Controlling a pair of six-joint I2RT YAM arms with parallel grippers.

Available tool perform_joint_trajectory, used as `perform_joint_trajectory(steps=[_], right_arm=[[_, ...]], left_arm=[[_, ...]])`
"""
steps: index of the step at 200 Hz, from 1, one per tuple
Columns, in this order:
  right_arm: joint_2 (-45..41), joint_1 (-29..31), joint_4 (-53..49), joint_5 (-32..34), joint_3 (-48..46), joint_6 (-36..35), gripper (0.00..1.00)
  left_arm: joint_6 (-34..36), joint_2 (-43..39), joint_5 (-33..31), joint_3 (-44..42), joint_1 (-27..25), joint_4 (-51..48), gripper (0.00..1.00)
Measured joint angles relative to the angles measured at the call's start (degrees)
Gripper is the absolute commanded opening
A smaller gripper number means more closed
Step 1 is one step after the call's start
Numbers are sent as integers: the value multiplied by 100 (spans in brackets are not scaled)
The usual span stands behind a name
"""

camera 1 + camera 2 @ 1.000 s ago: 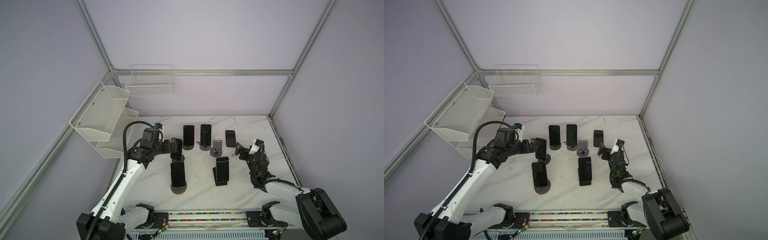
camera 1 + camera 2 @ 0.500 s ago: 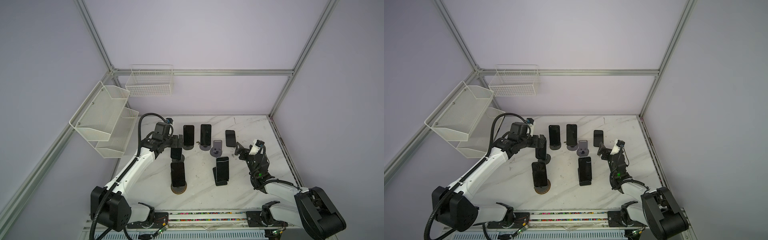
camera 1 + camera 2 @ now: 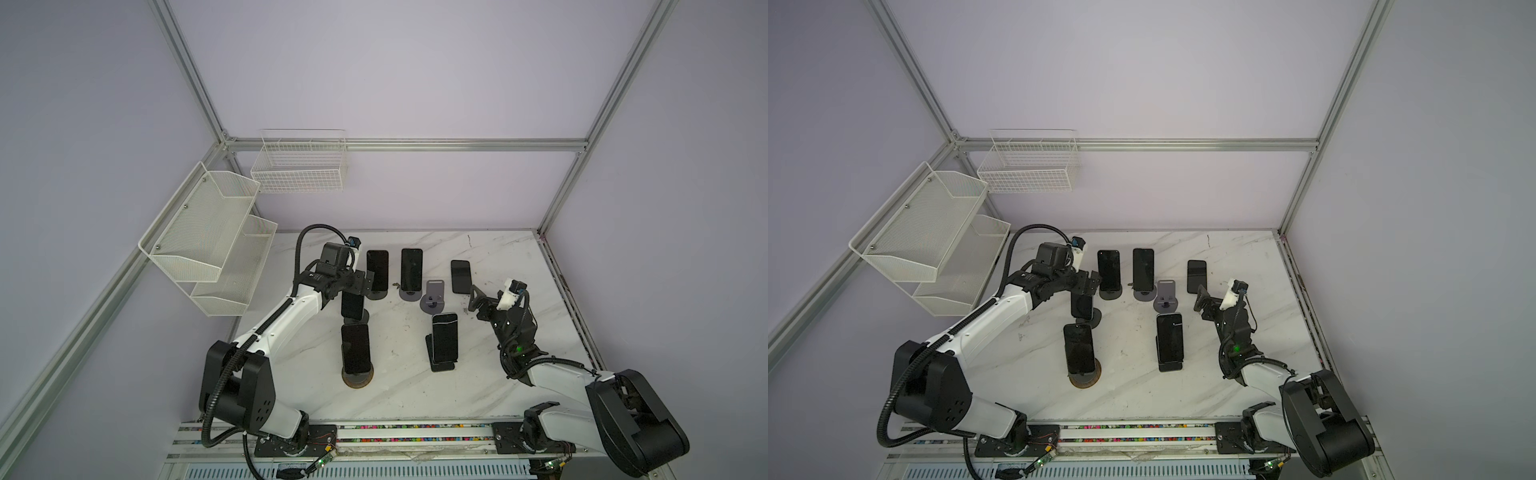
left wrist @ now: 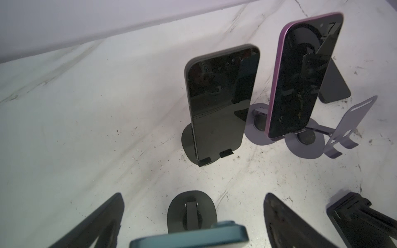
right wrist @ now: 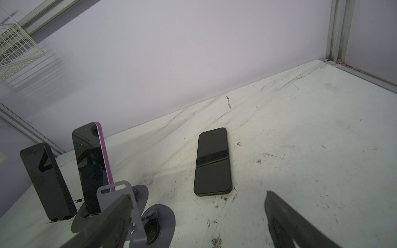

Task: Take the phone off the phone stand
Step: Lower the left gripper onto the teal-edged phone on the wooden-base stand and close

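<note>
My left gripper (image 3: pixel 362 284) has swung in, jaws wide and empty, the teal phone (image 4: pixel 189 238) now between them (right gripper (image 3: pixel 473 300) open too), so I judge closing comes next

Six dark-screened slab phones (image 3: pixel 355 348) are sitting on the white marbled desk (image 3: pixel 407 386): five are standing upright, and one black phone (image 3: pixel 460 276) is lying flat. Six metal phone stands (image 3: pixel 441 365) are showing, one grey stand (image 3: pixel 432 297) carrying nothing. Two white metal wall baskets (image 3: pixel 299 166) are hanging. Two white robot arms (image 3: pixel 291 316) are showing.
</note>
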Motion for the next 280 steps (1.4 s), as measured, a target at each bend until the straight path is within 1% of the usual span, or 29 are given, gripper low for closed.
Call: perform_joint_trajectory(steps=[27, 101, 161, 220, 256, 280], right_arm=[[0, 0, -2, 11, 0, 0, 97], [70, 0, 13, 17, 0, 0, 97], [210, 0, 20, 22, 7, 0, 97], [422, 0, -9, 101, 197, 11, 97], [555, 0, -72, 127, 291, 20, 97], [597, 0, -83, 131, 299, 22, 97]], left_arm=[[4, 90, -35, 0, 0, -4, 100], [-46, -7, -245, -20, 0, 17, 100], [-240, -575, -278, -518, 0, 354, 100], [-457, -603, -236, -820, -2, 678, 100], [-520, -603, -212, -1075, -4, 789, 97], [-573, -619, -157, -1198, -4, 885, 93]])
